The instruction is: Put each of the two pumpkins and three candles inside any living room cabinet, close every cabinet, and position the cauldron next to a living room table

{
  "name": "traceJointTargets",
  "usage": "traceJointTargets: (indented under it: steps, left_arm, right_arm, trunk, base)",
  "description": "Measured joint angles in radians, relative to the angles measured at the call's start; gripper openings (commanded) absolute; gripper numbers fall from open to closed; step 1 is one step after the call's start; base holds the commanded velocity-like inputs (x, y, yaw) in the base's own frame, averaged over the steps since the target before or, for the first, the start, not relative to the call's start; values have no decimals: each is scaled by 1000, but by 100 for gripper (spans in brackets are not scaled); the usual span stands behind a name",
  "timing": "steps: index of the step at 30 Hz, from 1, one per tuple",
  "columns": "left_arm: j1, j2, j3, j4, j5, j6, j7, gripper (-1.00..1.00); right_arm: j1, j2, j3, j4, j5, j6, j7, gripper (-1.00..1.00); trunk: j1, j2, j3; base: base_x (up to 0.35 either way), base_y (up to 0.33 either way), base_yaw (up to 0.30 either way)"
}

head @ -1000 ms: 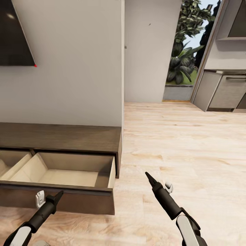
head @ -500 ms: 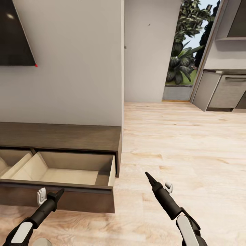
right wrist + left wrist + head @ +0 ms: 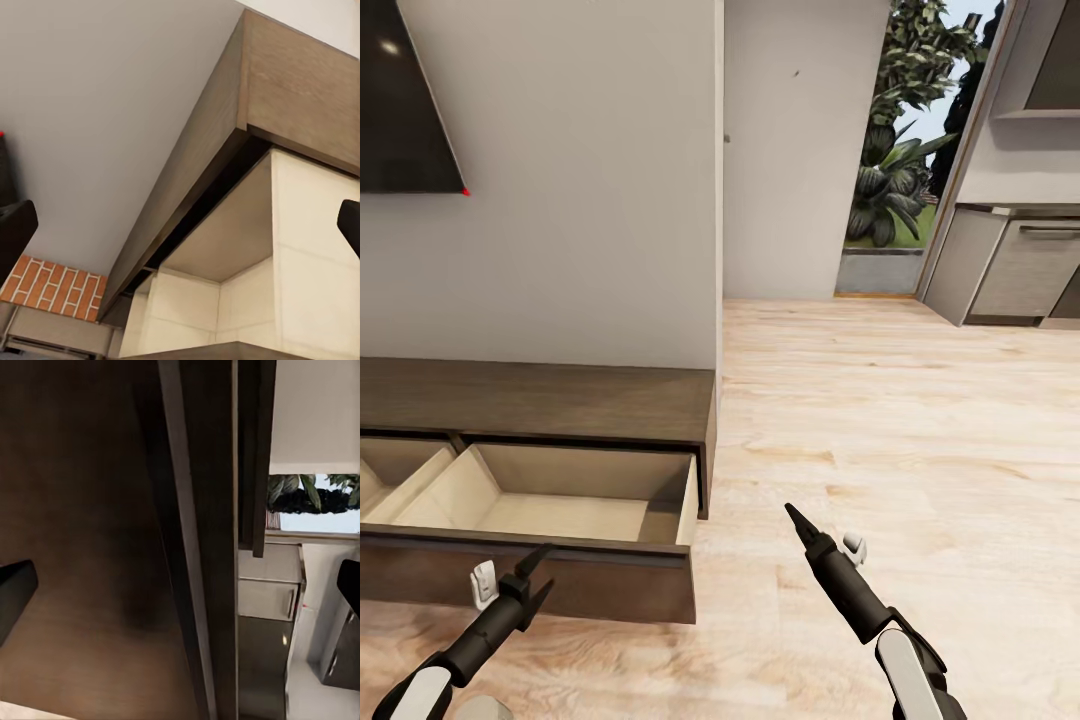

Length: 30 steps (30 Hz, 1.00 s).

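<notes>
The long, low dark brown cabinet [image 3: 560, 400] stands against the wall at left. Its right drawer [image 3: 570, 515] is pulled out, and its pale beige inside holds nothing. A second drawer [image 3: 390, 470] to the left is also out. My left gripper [image 3: 542, 570] is open, its fingers spread right at the dark drawer front [image 3: 620, 590], which looms close in the left wrist view [image 3: 90, 547]. My right gripper [image 3: 792, 512] hangs open over the floor, just right of the drawer. The right wrist view looks down at the cabinet's end [image 3: 300, 82]. The top of a pale candle shows at the bottom edge by my left arm; the pumpkins, cauldron and table are out of view.
A dark screen [image 3: 400, 100] hangs on the wall above the cabinet. A wall corner [image 3: 720, 200] ends at the cabinet's right end. Pale wood floor [image 3: 900, 420] stretches right towards a doorway with plants [image 3: 890, 170] and grey kitchen units [image 3: 1010, 265].
The left gripper has turned at the drawer front, so its two fingers now show spread apart. The right arm, the drawers and the camera have stayed put.
</notes>
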Motion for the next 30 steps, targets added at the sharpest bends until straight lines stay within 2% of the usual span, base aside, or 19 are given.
traceJointTargets:
  steps: [11,30]
  left_arm:
    - [0,0,0,0,0,0,1,100]
    - [0,1,0,0,-4,0,4,100]
  right_arm:
    - [0,-1,0,0,0,1,0,100]
    - [0,0,0,0,0,1,0,100]
  trunk:
    - [0,0,0]
    - [0,0,0]
  base:
    - [-44,0,0]
    - [-304,0,0]
